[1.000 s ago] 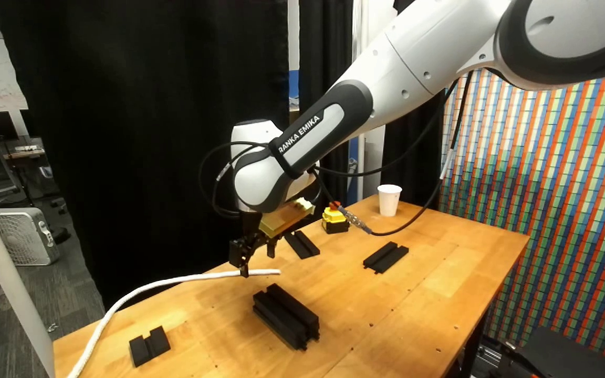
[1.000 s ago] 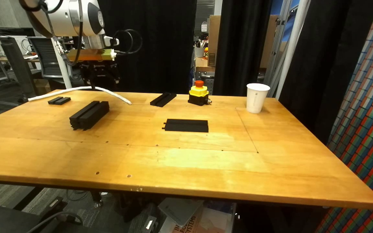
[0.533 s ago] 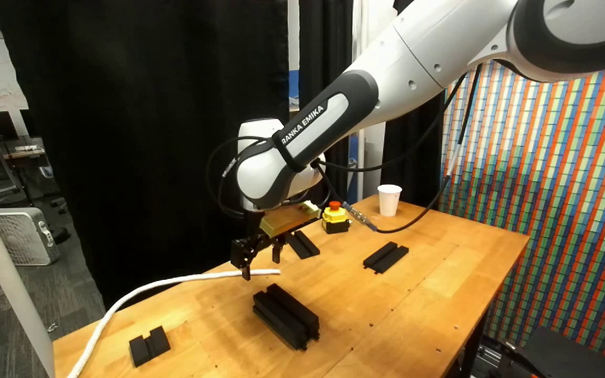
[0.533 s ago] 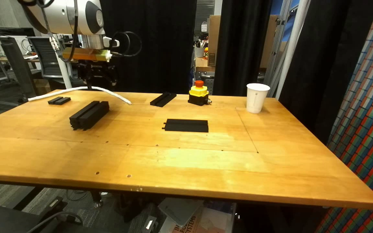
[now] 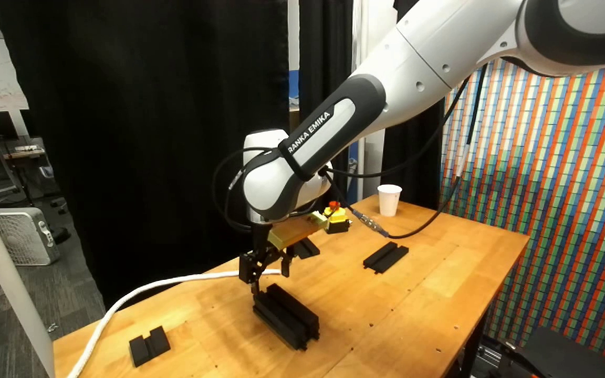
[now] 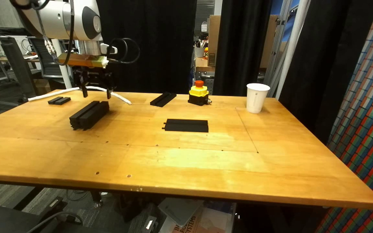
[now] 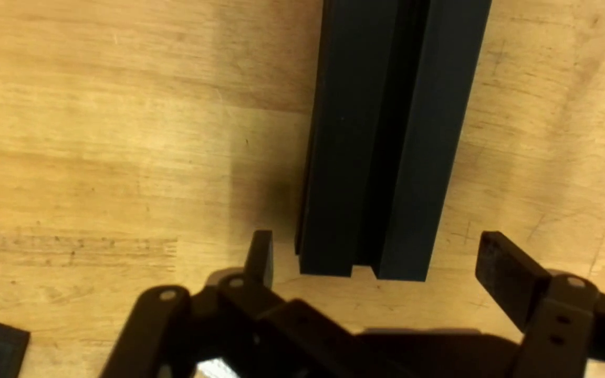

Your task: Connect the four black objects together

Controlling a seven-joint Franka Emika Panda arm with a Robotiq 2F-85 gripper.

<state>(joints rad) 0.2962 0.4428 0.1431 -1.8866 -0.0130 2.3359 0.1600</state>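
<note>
While the gripper [image 6: 96,93] hangs over one end of the black stack [image 6: 91,116], its jaws stand wide apart and hold nothing; in the wrist view one finger [image 7: 261,257] shows on each side of that end, neither touching it.

Task items, all on the wooden table [image 6: 206,168]:
Black stack: long, grooved along the top, pronged at one end; seemingly one bar upon another, though the count is hard to tell.
Pegged black bar [image 6: 186,125]: single, flat, well apart from the stack.
Slanted black bar [image 6: 162,100]: single, flat, near the emergency button [image 6: 199,92].

Other items: short grooved piece [image 5: 149,347], near the white cord [image 5: 176,279]; paper cup [image 6: 256,98], white, upright.

Step in hand, as judged: the approach to a first pick, probably the stack's upper bar [image 7: 342,157]. No end-to-end join is apparent, so the assembly looks not yet begun.

Next move: a straight descent until the fingers flank the upper bar's sides, square to its length, then a firm closing. Depth matters, since too low a grip would likely bring the bar beneath along with it. After that, the lifted bar calls for carrying to one of the single bars, its end aligned with the mating one before any push.
</note>
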